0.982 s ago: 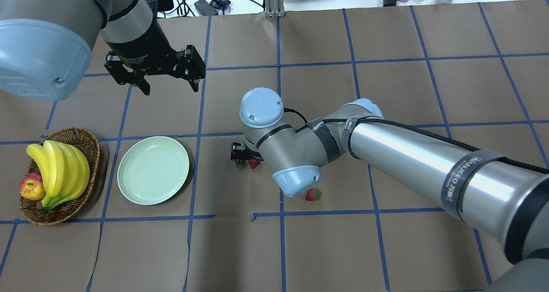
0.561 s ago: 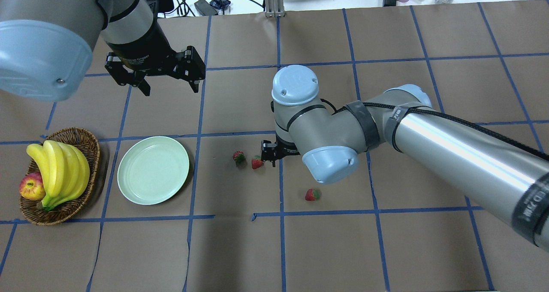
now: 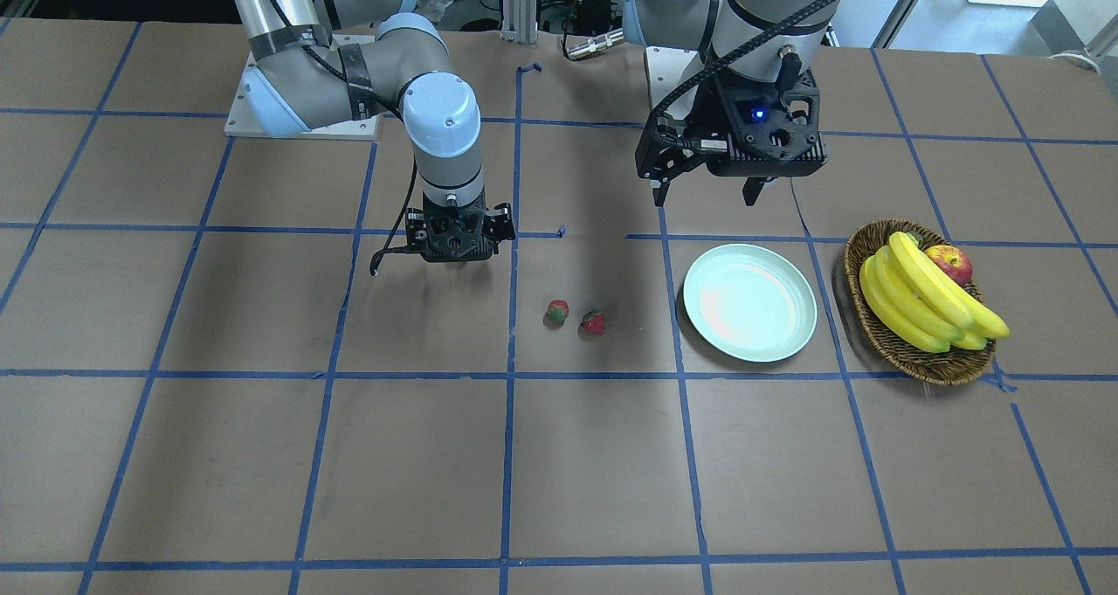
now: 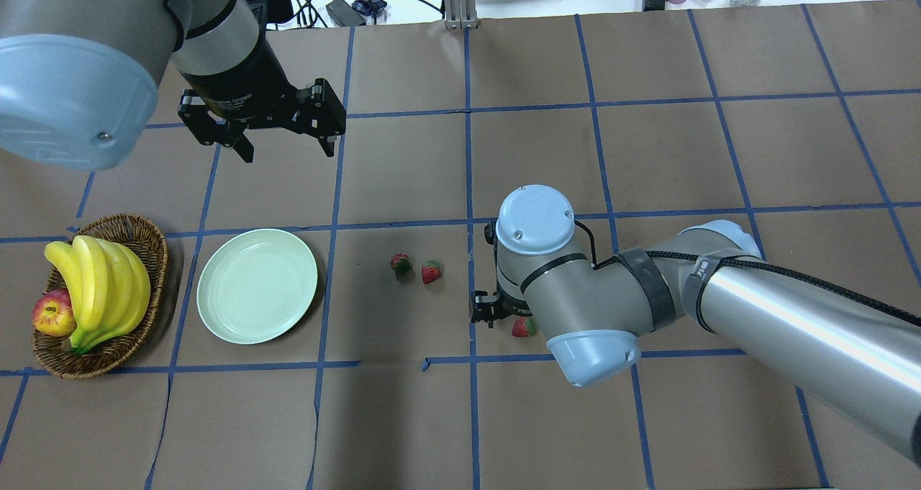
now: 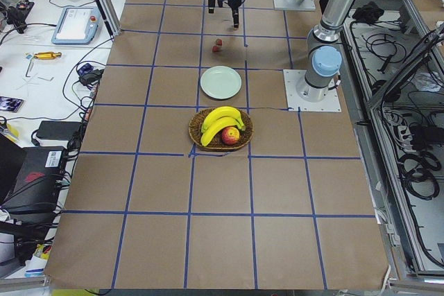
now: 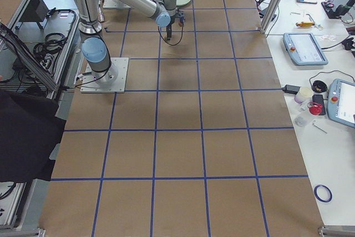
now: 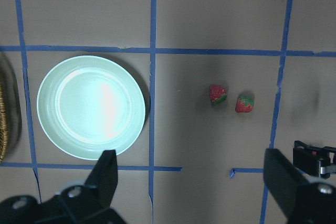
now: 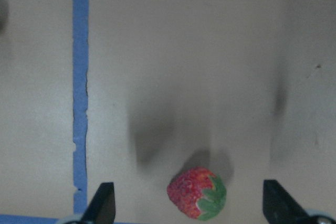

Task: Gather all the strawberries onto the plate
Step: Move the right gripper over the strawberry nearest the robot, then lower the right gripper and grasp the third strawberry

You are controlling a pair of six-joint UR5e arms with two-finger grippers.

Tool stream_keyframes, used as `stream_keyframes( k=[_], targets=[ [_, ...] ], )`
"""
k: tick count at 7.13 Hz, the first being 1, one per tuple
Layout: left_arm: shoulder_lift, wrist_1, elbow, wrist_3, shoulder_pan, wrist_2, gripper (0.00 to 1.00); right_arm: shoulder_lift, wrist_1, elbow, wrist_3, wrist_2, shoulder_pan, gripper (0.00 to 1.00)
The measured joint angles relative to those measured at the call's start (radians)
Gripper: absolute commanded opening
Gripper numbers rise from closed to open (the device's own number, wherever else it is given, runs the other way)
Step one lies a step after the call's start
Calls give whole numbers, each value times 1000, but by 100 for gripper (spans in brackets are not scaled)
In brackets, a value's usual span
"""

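Two strawberries [image 4: 400,262] [image 4: 431,272] lie side by side on the brown table, to the right of the pale green plate [image 4: 257,286], which holds nothing. They also show in the front view [image 3: 557,310] [image 3: 594,321] and the left wrist view [image 7: 218,94] [image 7: 244,103]. The third strawberry [image 4: 523,327] lies apart, half hidden under my right wrist. My right gripper [image 4: 496,316] hangs over it, open, and the berry [image 8: 197,193] sits on the table between the fingers [image 8: 103,203]. My left gripper [image 4: 288,152] is open and empty, high above the table behind the plate [image 7: 92,106].
A brown wicker basket [image 4: 137,234] with bananas [image 4: 101,281] and a red-yellow apple [image 4: 54,314] stands left of the plate. Blue tape lines grid the brown table cover. Cables and equipment lie beyond the far table edge.
My right arm has swung away from the pair of strawberries, right and toward the near edge, and now hangs over the third berry. The left arm has not moved.
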Motion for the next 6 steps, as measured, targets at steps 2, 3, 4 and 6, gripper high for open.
stream_keyframes(
  k=[2, 3, 4, 6],
  targets=[
    [-1, 0, -1, 0, 0, -1, 100, 5, -28, 37, 7, 0, 1, 99],
    [-1, 0, 0, 0, 0, -1, 100, 6, -34, 51, 11, 0, 1, 78],
    [-1, 0, 0, 0, 0, -1, 100, 7, -37, 56, 10, 1, 2, 44],
    [-1, 0, 0, 0, 0, -1, 100, 10, -42, 49, 1, 2, 2, 33]
  ],
)
